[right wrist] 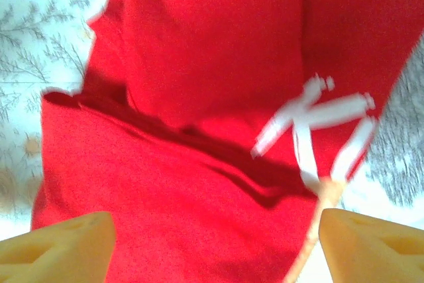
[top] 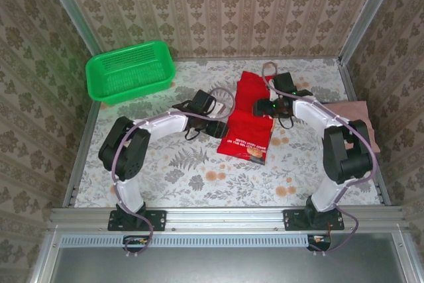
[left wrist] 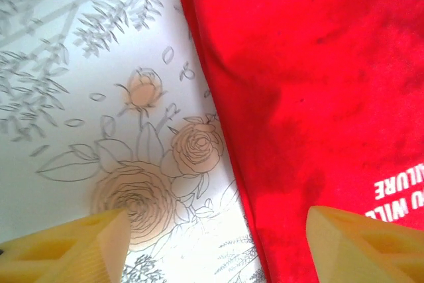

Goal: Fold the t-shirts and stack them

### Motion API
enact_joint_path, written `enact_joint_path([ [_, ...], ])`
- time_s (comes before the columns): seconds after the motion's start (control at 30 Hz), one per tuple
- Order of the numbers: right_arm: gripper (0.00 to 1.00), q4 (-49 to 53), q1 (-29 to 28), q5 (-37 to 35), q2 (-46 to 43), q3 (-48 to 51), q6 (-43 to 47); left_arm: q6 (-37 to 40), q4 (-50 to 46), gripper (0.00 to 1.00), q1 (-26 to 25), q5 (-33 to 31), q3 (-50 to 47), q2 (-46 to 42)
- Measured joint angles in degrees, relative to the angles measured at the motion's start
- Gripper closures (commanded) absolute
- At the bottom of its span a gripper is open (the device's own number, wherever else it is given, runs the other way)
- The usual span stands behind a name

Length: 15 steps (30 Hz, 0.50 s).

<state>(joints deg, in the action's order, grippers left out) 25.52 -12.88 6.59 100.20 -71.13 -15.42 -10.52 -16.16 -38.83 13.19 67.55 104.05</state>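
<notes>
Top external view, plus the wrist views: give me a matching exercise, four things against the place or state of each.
Things:
1. red t-shirt
2. pink t-shirt
3. green basket
4. left gripper

Places or states:
A. far left corner of the table
B. right edge of the table
C. open, over the red t-shirt's edge
D. middle of the table, folded lengthwise

Pairs: 1-D; 2-B; 3-A; 4-C

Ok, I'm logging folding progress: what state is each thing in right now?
red t-shirt: partly folded into a narrow shape, lying flat, not gripped.
pink t-shirt: lying at the right, partly behind the right arm.
green basket: upright, far left corner.
left tool: open, over the red t-shirt's edge.
right tool: open, above the red t-shirt.
</notes>
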Motion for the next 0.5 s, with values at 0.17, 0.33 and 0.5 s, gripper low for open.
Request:
enact_joint_path([
  [0.17,0.15,2.2,-1.9,-3.9,12.6,-13.8,-2.9,1.2,2.6,0.1,0.3,-1.7,-3.4,-6.5],
  [0.33,0.25,6.8,-2.3,-6.3,24.0,-24.9,-3.9,1.9,3.7,0.0,0.3,-3.4,-6.7,-11.5],
  [0.5,0.3,9.9,-2.9,-6.3,28.6,-29.8,-2.8,1.9,4.4,0.0,1.0,-5.0,-10.3,-14.8],
])
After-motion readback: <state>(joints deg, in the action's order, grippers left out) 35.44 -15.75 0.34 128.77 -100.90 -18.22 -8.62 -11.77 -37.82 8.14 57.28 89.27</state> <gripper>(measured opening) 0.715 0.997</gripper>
